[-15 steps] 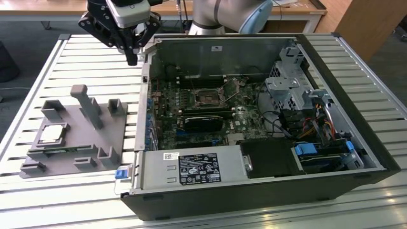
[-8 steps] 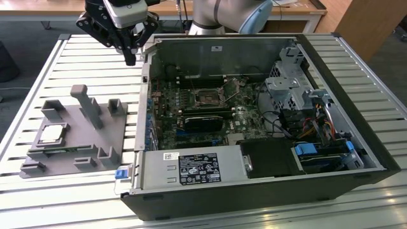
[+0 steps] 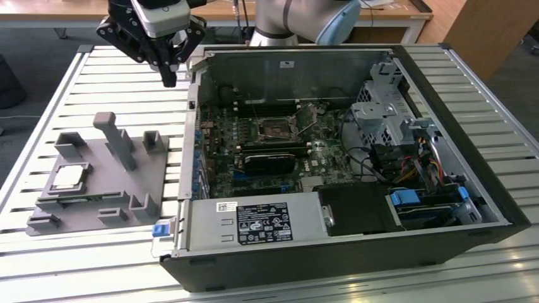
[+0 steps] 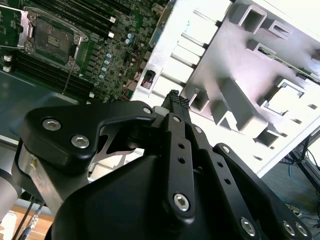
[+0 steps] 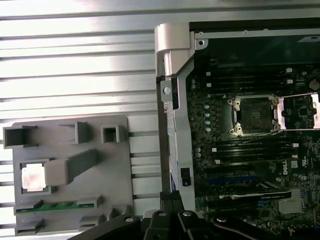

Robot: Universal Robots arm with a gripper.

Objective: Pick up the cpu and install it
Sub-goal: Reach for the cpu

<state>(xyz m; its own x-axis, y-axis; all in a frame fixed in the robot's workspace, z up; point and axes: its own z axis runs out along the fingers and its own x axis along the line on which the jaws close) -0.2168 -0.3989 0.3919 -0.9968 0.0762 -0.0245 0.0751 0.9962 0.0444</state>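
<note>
Black gripper [image 3: 169, 80], closed & empty, hovers over slatted metal table [image 3: 110, 82] by open black PC case [image 3: 337, 268]. Small silvery square cpu [image 3: 67, 177] lies in grey plastic tray [image 3: 93, 161], well apart, toward exterior view's left.

At the top of the exterior view, the arm [image 3: 282, 25] is a silvery-grey tube with a pale blue joint cap [image 3: 339, 22]. The hand [image 3: 168, 79] is matt black, built of angular link plates. In the second wrist view, silver screws [image 4: 181, 201] stud these plates, and the fingertips [image 4: 175, 99] carry finely textured pads.
</note>
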